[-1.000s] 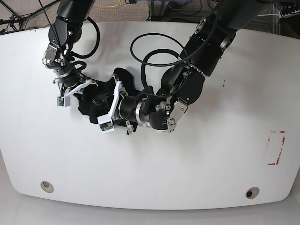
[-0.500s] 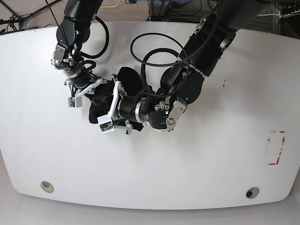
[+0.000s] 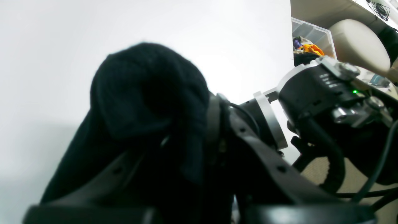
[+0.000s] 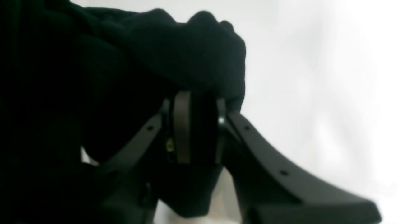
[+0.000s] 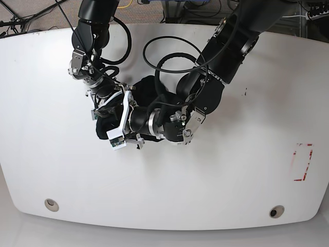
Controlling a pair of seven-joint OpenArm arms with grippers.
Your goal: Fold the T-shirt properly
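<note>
The black T-shirt [image 5: 145,88] lies bunched in a small heap at the table's middle left, with both arms meeting over it. In the left wrist view a rounded fold of the T-shirt [image 3: 146,90] bulges over my left gripper [image 3: 191,130], and dark cloth fills the narrow gap between its fingers. The right wrist view shows my right gripper [image 4: 200,124] shut on a thick fold of the T-shirt [image 4: 186,59], which hangs over both fingertips. No print shows. In the base view both grippers' tips are buried in the cloth.
The white table [image 5: 231,180] has a red rectangle mark [image 5: 302,162] at the right and two round holes [image 5: 51,205] [image 5: 276,211] near the front edge. A black cable loop [image 5: 169,54] hangs over the left arm. A clear bin [image 3: 311,43] stands beyond the table.
My right arm has swung inward, carrying its part of the cloth up against the left gripper. The heap has drawn tighter. The left arm has barely shifted.
</note>
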